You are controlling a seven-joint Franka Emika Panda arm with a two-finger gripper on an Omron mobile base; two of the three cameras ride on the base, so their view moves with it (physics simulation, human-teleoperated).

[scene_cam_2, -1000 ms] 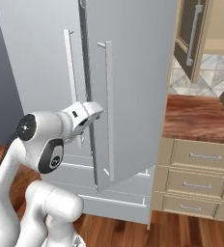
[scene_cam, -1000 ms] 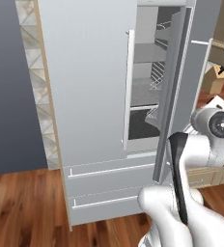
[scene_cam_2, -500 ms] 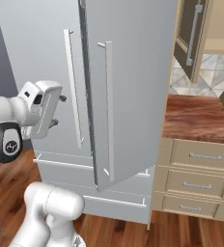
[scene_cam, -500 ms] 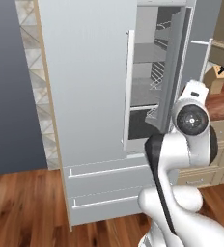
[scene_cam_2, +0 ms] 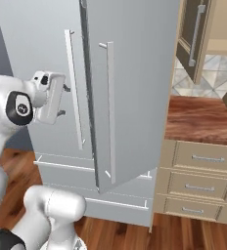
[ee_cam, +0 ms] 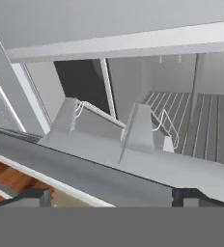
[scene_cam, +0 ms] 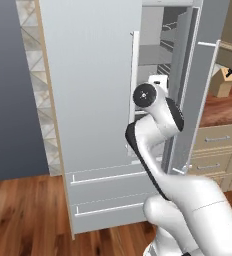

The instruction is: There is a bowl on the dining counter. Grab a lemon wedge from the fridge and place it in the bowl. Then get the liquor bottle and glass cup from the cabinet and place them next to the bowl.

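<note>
The tall pale grey fridge (scene_cam: 88, 100) has its left door shut and its right door (scene_cam_2: 135, 73) swung out toward me. My gripper (scene_cam_2: 62, 101) hangs at chest height beside the left door's long white handle (scene_cam_2: 75, 93), and its jaws stand wide apart with nothing between them. In the left base view the gripper (scene_cam: 159, 80) sits at the gap between the doors. The hand view looks into the fridge (ee_cam: 147, 125) past its wire shelves and door bins, with the gripper (ee_cam: 114, 197) open. The tan wall cabinet (scene_cam_2: 193, 39) stands open at upper right. Lemon wedge, bowl, bottle and cup are out of view.
To the right of the fridge is a wood-grain worktop (scene_cam_2: 203, 112) over beige drawers (scene_cam_2: 203, 158) with silver bar handles. A knife block (scene_cam: 223, 82) stands on it. The open fridge door juts into the space before the drawers. Wood floor (scene_cam: 23, 215) lies below.
The arm has swung up and leftward from the open door's edge to the front of the left door, by the gap. The jaws stayed wide apart. The fridge doors have not moved.
</note>
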